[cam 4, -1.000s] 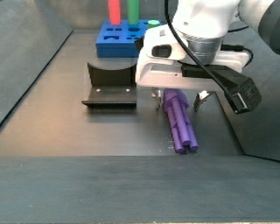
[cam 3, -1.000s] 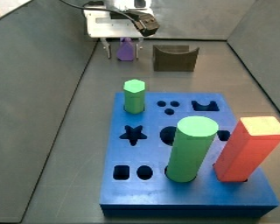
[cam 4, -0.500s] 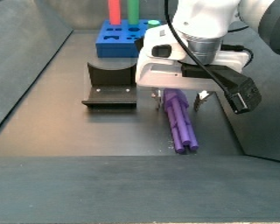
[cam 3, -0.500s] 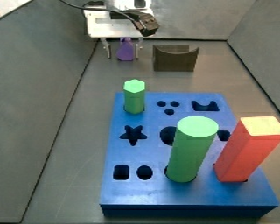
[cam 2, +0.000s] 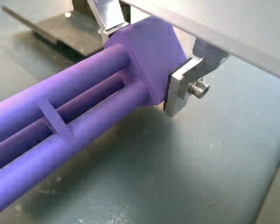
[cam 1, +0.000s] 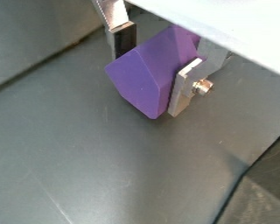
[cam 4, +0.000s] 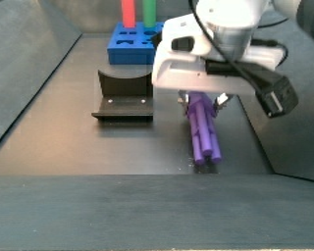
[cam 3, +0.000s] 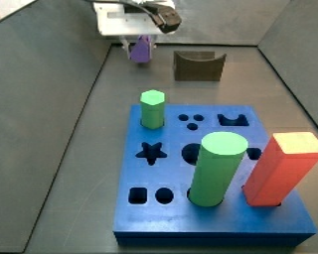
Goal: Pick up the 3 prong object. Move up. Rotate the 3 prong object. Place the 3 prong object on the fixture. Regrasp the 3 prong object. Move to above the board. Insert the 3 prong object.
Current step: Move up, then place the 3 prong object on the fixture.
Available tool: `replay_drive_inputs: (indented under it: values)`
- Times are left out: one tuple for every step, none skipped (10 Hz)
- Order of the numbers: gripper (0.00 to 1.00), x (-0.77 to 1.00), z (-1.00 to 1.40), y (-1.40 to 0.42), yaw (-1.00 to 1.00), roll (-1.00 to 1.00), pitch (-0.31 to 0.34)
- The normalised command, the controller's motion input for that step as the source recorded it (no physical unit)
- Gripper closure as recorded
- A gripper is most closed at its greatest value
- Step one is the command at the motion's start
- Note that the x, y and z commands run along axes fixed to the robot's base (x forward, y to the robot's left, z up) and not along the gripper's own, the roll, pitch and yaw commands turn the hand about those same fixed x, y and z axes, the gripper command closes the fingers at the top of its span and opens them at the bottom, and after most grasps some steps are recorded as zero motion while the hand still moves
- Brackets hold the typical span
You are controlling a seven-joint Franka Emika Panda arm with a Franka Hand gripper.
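**Purple peg clamped, lift under way**

Far beyond gripper [cam 4: 203,98]: big blue cutout board [cam 3: 215,174]. Just beside: small dark notched fixture [cam 4: 122,95]. Between silver finger plates [cam 2: 187,79]: slim purple ridged 3 prong object [cam 4: 202,132], gripped at one end, long body overhanging. Risk: swinging or slipping during rotation.

Even, fairly bright overhead light, no hard glare. Soft shadow on the floor under the gripper [cam 4: 203,96] and along the 3 prong object [cam 4: 202,135]. Both wrist views slightly soft; purple surface nearest the lens blurred. Side views low-res, gripper body near white clipping.
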Motion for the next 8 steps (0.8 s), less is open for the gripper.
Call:
replay_drive_inputs:
  values:
    - [1.00, -0.01, 0.50, 0.00, 0.01, -0.08, 0.043]
    - [1.00, -0.02, 0.39, 0.00, 0.01, -0.11, 0.037]
    - [1.00, -0.02, 0.25, 0.00, 0.02, -0.14, 0.030]
    - [1.00, 0.00, 1.00, 0.00, 0.00, 0.00, 0.000]
    - [1.00, 0.00, 1.00, 0.00, -0.01, -0.02, -0.009]
    - [1.00, -0.01, 1.00, 0.00, -0.01, -0.03, 0.002]
    - [1.00, -0.01, 1.00, -0.01, 0.00, -0.05, 0.006]
    - [1.00, -0.02, 1.00, -0.01, 0.01, -0.08, 0.019]
